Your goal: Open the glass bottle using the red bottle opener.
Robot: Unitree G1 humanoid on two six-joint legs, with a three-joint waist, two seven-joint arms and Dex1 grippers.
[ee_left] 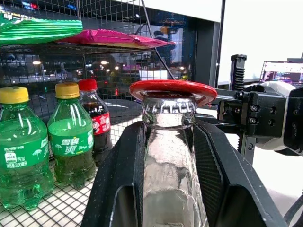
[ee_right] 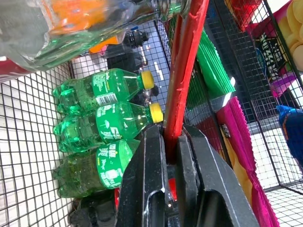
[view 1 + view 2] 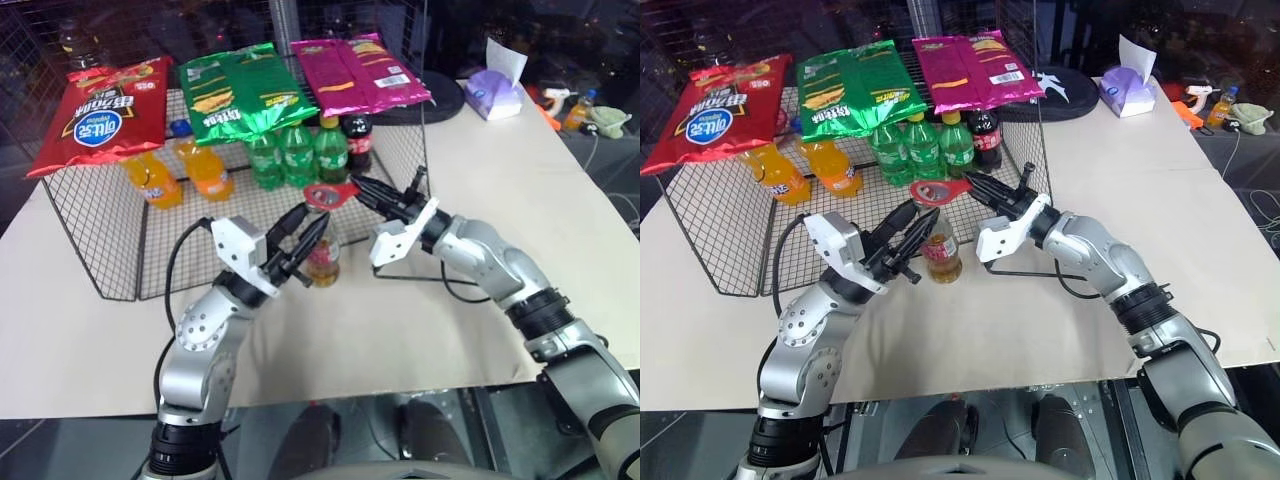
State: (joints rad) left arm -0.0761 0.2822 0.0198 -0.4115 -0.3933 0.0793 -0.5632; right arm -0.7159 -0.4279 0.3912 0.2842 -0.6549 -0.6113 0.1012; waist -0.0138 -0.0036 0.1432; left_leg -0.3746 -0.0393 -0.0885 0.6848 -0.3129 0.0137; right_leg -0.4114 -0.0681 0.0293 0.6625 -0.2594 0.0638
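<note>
The glass bottle [image 3: 324, 258] stands on the table in front of the wire rack, amber liquid in its lower part. My left gripper [image 3: 312, 226] is shut on its neck, one black finger [image 1: 118, 179] on each side of the clear glass [image 1: 168, 151]. The red bottle opener [image 3: 329, 194] lies flat across the bottle's mouth, its ring head [image 1: 173, 90] sitting over the top. My right gripper [image 3: 360, 190] reaches in from the right and is shut on the opener's handle [image 2: 184, 80]. The cap's crimped edge shows just under the opener's head.
A black wire rack [image 3: 90, 230] stands just behind the bottle, with chip bags [image 3: 245, 90] on top and green bottles [image 3: 290, 155], orange soda bottles [image 3: 205, 170] and a cola bottle [image 3: 358, 140] inside. A tissue box [image 3: 497, 92] sits at the back right.
</note>
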